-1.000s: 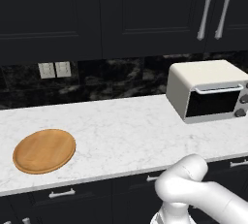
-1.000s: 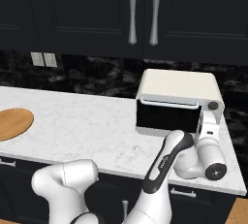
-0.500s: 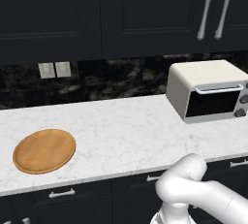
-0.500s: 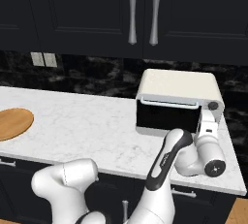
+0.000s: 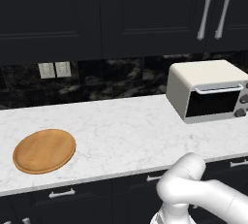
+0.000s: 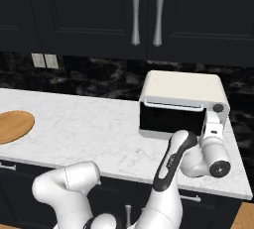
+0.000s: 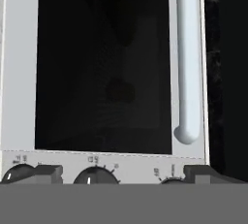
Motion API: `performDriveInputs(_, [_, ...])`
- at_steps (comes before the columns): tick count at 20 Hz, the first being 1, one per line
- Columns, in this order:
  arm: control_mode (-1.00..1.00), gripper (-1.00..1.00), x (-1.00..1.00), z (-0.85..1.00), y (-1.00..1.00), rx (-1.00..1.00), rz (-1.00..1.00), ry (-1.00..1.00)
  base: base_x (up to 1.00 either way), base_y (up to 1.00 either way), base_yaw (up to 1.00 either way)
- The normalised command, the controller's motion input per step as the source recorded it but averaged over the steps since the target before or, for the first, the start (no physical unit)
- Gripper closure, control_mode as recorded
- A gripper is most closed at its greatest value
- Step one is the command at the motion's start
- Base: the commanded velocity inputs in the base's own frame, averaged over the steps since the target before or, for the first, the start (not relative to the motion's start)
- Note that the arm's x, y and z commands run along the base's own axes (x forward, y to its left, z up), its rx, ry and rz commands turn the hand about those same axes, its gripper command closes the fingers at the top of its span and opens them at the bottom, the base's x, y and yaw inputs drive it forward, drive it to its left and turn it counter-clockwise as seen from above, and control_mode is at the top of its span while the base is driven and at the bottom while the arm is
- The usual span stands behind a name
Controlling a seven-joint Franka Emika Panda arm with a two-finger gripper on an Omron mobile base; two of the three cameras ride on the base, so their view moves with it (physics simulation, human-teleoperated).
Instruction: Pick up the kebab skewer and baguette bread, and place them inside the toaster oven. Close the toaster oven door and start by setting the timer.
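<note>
- Now the oven [image 6: 181, 91] sits at the right end of the counter [image 5: 126, 131], near the back wall, its door [image 6: 171, 119] shut with the silver handle [image 6: 173, 106] along the door's top edge.
- Released and spread wide, the gripper [image 7: 123, 172] faces the oven's front at close range; in the hand view its tips [image 7: 48, 172] rise just below the row of knobs [image 7: 96, 175].
- That view is rolled: the handle [image 7: 188, 58] runs down its right side and the dark glass [image 7: 104, 63] takes up the middle.
- The middle knob lies between the jaws, close ahead; whether the tips touch the panel I cannot tell.
- Risk: three knobs sit side by side, so a small sideways slip could close the jaws on the wrong one and set temperature or mode rather than the timer.
- Risk: closing off-centre would likely let the tips skid off the rounded knob without turning it.
- Risk: pushing in too hard may shove the oven back along the counter.
- Skewer and bread cannot be made out behind the dark glass; the wooden plate [image 5: 44, 150] at the counter's left end is bare.
</note>
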Motion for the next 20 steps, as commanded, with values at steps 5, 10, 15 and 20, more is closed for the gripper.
performDriveInputs(5, [-1.0,-1.0,0.26,-0.12,-0.22,0.0,0.0,0.0,0.0,0.0,0.0])
performDriveInputs(10, [-1.0,-1.0,0.17,-0.1,-0.21,0.0,0.0,0.0,0.0,0.0,0.0])
performDriveInputs(15, [-1.0,-1.0,0.07,-0.21,-0.07,0.0,0.0,0.0,0.0,0.0,0.0])
performDriveInputs(20, [-1.0,-1.0,0.07,-0.26,0.0,0.0,0.0,0.0,0.0,0.0,0.0])
